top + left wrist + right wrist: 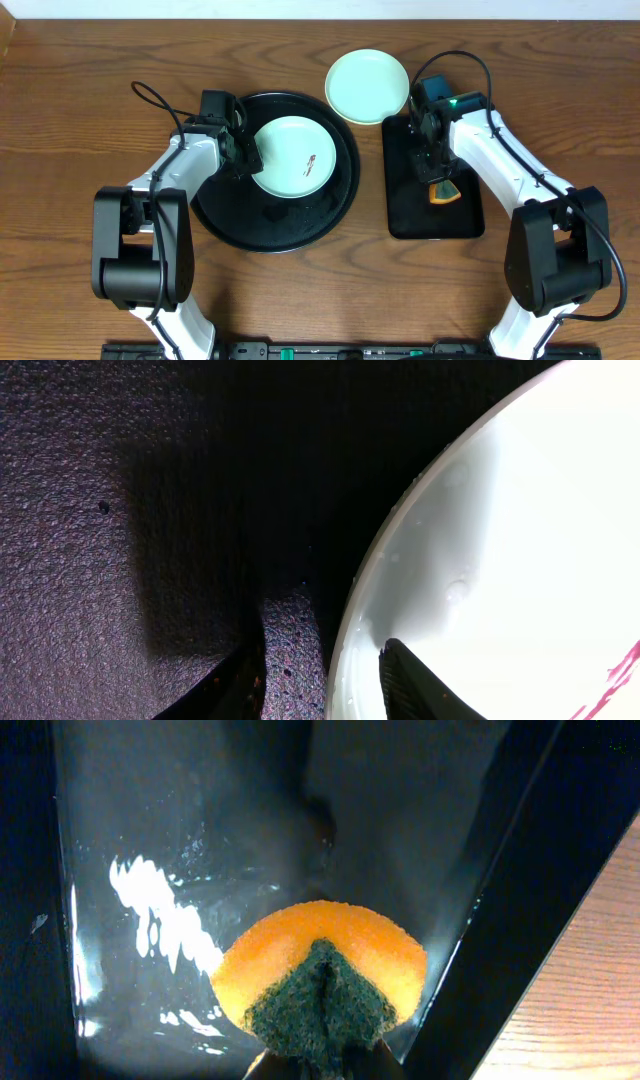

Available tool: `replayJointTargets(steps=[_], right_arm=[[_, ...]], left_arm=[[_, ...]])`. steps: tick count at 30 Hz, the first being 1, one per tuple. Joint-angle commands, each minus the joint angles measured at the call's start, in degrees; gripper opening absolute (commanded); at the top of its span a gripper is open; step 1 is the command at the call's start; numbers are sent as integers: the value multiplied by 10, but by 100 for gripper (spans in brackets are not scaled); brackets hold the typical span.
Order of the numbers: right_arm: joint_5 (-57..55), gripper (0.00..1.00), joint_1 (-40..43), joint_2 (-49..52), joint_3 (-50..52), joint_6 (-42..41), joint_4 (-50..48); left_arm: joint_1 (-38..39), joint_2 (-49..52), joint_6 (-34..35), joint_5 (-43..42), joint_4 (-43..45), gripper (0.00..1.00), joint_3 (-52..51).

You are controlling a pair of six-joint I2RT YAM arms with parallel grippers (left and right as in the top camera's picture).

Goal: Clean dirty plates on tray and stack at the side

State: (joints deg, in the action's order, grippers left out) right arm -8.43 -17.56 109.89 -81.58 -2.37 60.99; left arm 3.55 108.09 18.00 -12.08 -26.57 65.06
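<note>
Plate (293, 150) lies flat on tray (235, 215), toward its far right part, with a red-brown smear (313, 160) on the right of its face. Left end effector (244, 152) is at the plate's left rim. Its jaws stand apart and straddle the rim: one finger (412, 682) over the plate's inside, the other outside over the tray, with tray surface showing between it and the rim. Reads as released, not clamped. Whether the inner finger touches the face: cannot tell.

Handling, judged: small, light, stiff. Glossy, with a few droplets near the rim, so likely slippery. While it lies flat, the thin raised rim is the only hold: pinch across it, inner pad on the slope, outer pad under the lip. A shallow bite may let it pivot or slip out. The tray is glossy too, so the plate may skate if pushed.

Right end effector (438, 178) is clenched on sponge (320, 960), orange with a dark green scrub side, low over small tray (410, 215), well apart from the plate.

Second plate (367, 86), clean-looking, sits on worktop (80, 100) just beside the tray's far rim.
</note>
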Motion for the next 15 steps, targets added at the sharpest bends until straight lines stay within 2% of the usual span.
replayJointTargets(steps=[1,3,6,7,8,9,15], right_arm=[[3,1,-7,-9,-12,-8,3],[3,1,-7,-9,-12,-8,3],[3,15,-7,-9,-12,-8,3],[3,16,-7,-9,-12,-8,3],[4,13,-7,-9,-11,-8,3],[3,2,-7,-9,-8,-8,3],[4,1,-5,-9,44,-8,-39]], left_arm=[[-2,-7,-3,12,-1,40,-10],[-2,-7,-3,12,-1,40,-10],[-2,-7,-3,12,-1,40,-10],[-2,-7,-3,12,-1,40,-10],[-2,-7,-3,12,-1,40,-10],[-2,-7,-3,12,-1,40,-10],[-2,-7,-3,12,-1,41,-10]])
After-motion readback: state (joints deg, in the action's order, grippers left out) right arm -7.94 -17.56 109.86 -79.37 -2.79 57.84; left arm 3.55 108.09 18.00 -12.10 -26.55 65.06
